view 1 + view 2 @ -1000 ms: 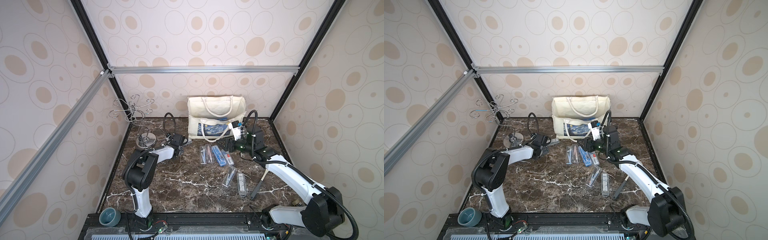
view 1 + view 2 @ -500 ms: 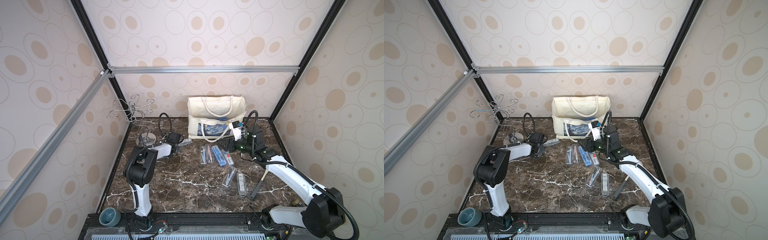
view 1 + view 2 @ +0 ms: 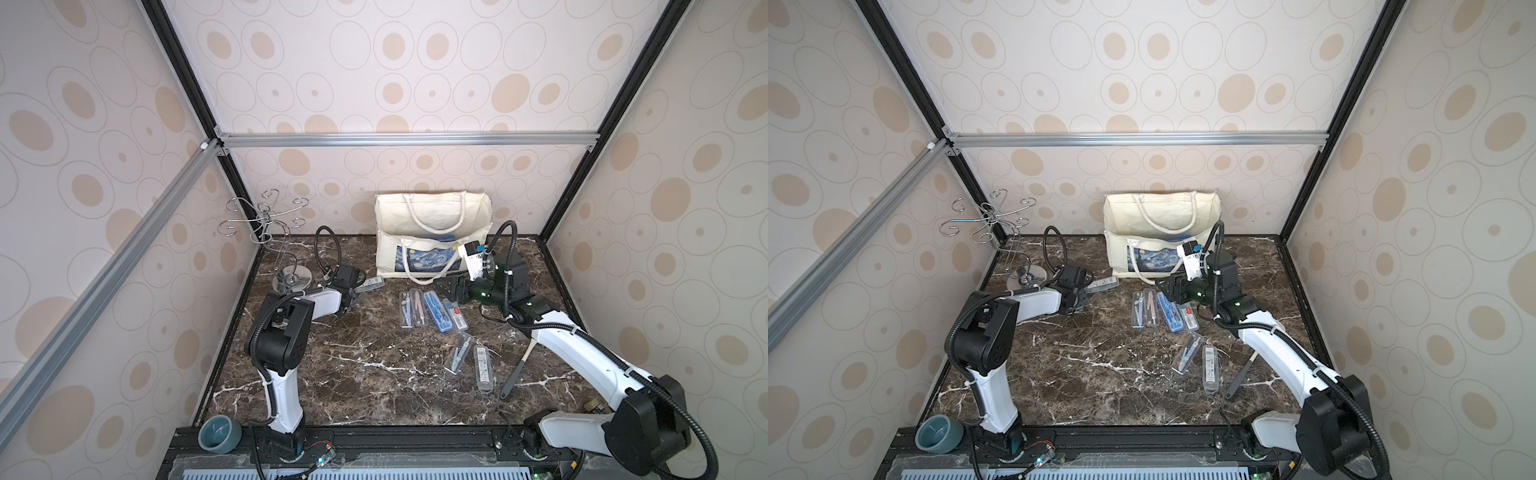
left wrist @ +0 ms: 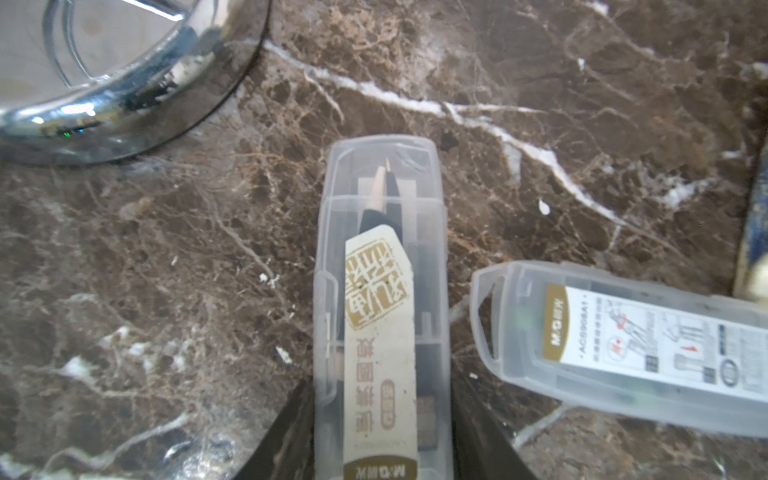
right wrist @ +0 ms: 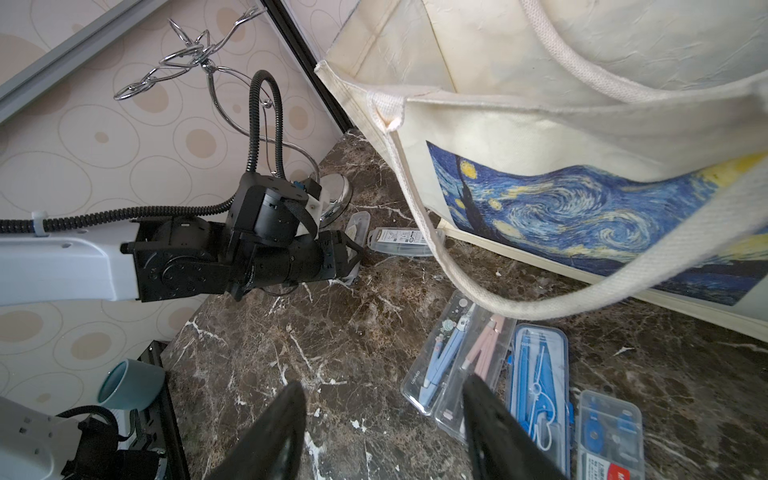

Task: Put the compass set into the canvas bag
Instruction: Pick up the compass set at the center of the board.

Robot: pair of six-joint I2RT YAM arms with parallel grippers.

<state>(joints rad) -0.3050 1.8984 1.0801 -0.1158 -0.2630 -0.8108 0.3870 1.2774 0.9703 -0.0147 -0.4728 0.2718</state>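
Left tool (image 4: 379, 399) narrowed onto case (image 4: 380, 266), compass (image 4: 384, 195) inside

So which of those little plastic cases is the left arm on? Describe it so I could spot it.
Find the wire stand with the shiny round base, back left. Two clear cases lie beside it; the compass case sits between the fingers of the left gripper. It carries a cream strip with a gold seal-like stamp, while its neighbour has a white instruction label.

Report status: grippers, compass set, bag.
Left gripper shut on case, on table. Right gripper open, empty, by bag. Bag upright, mouth open. Second case close beside, not touching.
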